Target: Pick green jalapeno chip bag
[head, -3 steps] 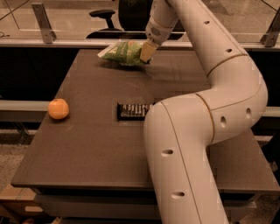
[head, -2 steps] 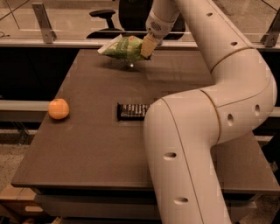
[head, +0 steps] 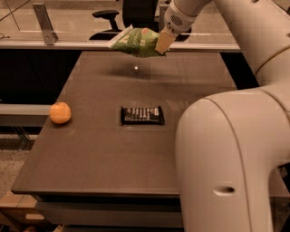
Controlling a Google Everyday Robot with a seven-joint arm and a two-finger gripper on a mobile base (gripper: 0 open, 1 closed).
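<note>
The green jalapeno chip bag (head: 136, 41) is a crinkly green bag with a white sealed end. It hangs in the air above the far part of the brown table (head: 104, 149), tilted with its white end to the left. My gripper (head: 162, 43) is shut on the bag's right end and holds it clear of the tabletop. The white arm reaches in from the upper right.
A dark rectangular candy bar (head: 142, 115) lies at the table's middle. A round orange fruit (head: 60, 112) sits near the left edge. My arm's large white lower link (head: 226, 158) fills the right foreground. A glass partition and an office chair (head: 118, 13) stand behind the table.
The gripper has lifted the chip bag up off the table's far part; the bag now hangs higher above the surface. The candy bar and orange have not moved.
</note>
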